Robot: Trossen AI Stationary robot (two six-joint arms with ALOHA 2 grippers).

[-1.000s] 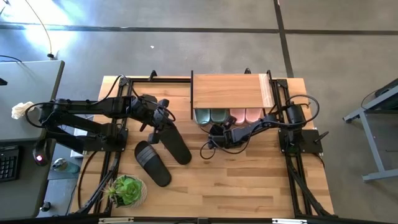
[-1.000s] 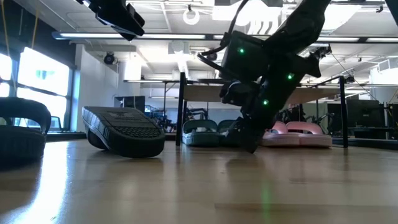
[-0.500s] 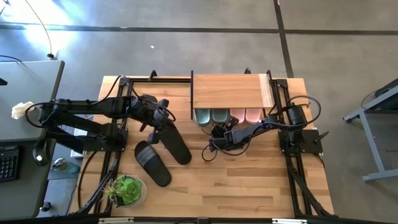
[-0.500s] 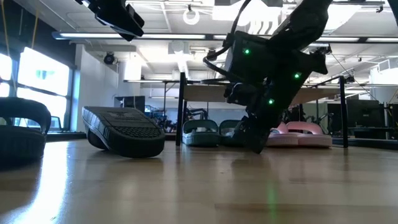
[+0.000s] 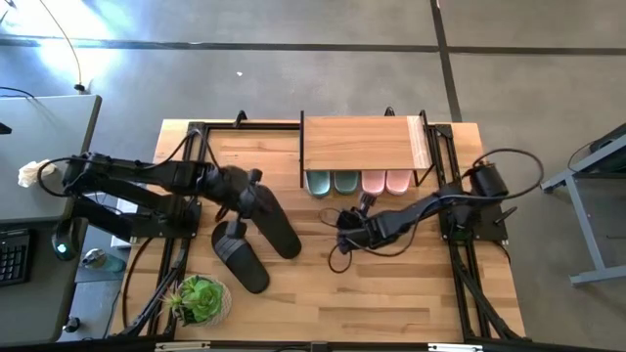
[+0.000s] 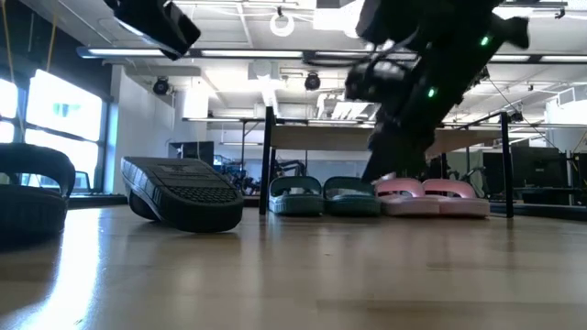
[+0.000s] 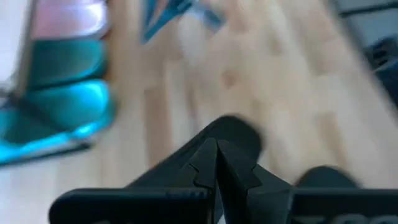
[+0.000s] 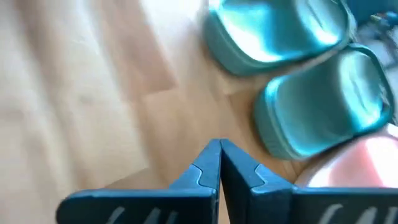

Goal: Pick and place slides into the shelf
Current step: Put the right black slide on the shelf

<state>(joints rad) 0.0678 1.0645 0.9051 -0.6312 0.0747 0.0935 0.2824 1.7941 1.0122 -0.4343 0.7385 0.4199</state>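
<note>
High view: four of the six slides sit tucked under the shelf [image 5: 360,143], so by my judgement the task is about two thirds done. The sage-green pair [image 5: 331,182] lies at the shelf's left half and the pale pink pair [image 5: 385,181] at its right half, side by side, their ends poking out from under the plank's front edge. The black ribbed pair is left: one black slide [image 5: 274,224] lies on the table well off the shelf's front-left corner, turned upside down as the low view shows it, and the other black slide [image 5: 240,256] lies flat just beyond it, farther from the shelf. The slides look like thick, soft rubber with a wide strap. The left gripper [image 5: 238,199] hangs over the near end of the upside-down black slide, fingers pressed together, holding nothing. The right gripper [image 5: 344,221] hangs just in front of the shelf, near the green pair, fingers pressed together and empty
</note>
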